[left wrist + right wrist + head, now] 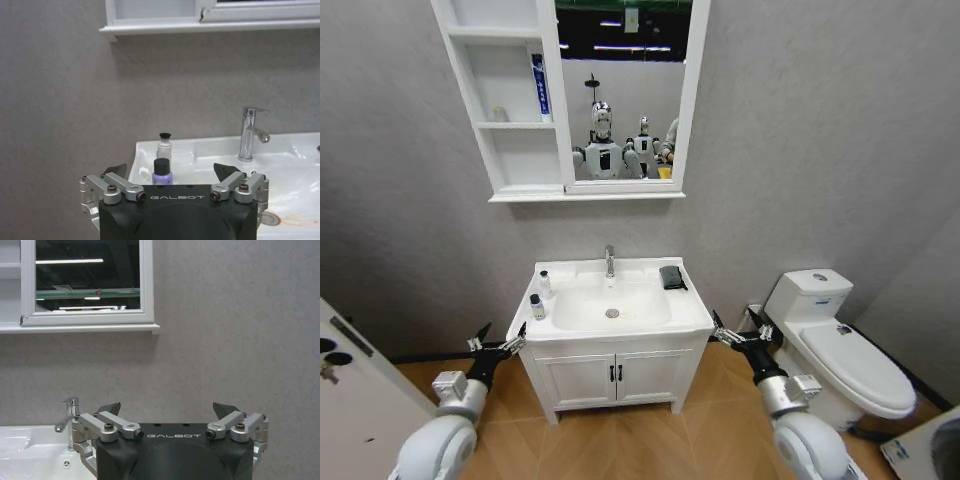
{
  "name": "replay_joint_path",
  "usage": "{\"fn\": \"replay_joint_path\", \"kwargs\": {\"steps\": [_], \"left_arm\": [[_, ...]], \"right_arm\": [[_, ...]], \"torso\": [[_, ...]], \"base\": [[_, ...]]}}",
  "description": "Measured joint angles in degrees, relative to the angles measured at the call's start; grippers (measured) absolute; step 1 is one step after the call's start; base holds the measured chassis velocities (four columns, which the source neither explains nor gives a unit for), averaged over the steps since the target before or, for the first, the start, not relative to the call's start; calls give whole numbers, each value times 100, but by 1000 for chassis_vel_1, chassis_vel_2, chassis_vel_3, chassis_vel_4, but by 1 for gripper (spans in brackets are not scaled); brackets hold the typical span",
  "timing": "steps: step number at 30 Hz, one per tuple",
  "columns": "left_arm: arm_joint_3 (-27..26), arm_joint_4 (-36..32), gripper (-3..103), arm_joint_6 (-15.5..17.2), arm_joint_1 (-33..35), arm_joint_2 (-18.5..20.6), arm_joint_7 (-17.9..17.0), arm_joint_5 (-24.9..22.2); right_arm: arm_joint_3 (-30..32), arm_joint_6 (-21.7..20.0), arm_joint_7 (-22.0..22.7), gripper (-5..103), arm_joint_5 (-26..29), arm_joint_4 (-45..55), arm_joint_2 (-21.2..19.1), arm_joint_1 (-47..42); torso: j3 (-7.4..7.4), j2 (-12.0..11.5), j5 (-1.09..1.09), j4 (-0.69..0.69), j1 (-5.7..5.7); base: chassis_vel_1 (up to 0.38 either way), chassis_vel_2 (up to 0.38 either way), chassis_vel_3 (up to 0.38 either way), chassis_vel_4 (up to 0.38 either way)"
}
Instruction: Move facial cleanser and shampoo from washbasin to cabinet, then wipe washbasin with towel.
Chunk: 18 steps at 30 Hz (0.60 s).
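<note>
both pincers [500, 340] [735, 330] low, spread wide

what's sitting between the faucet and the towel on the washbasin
Nothing: in the head view, the washbasin rim between the faucet and the towel is bare white ceramic.

The washbasin [692, 312] carries two small bottles [541, 295] at its left edge and a dark towel [671, 277] at right.
</note>
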Motion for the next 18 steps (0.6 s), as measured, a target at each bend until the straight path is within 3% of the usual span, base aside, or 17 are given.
{"fn": "replay_joint_path", "kwargs": {"steps": [9, 18], "left_arm": [[724, 881, 98, 7, -704, 190, -36, 9], [1379, 2333, 97, -68, -2097, 180, -117, -17]], "right_arm": [[-73, -31, 13, 100, -33, -267, -5, 158], [-140, -45, -21, 100, -33, -592, -154, 341]], "torso": [[0, 0, -1, 0, 3], [1, -1, 0, 0, 3]], "base": [[0, 0, 0, 0], [0, 0, 0, 0]]}}
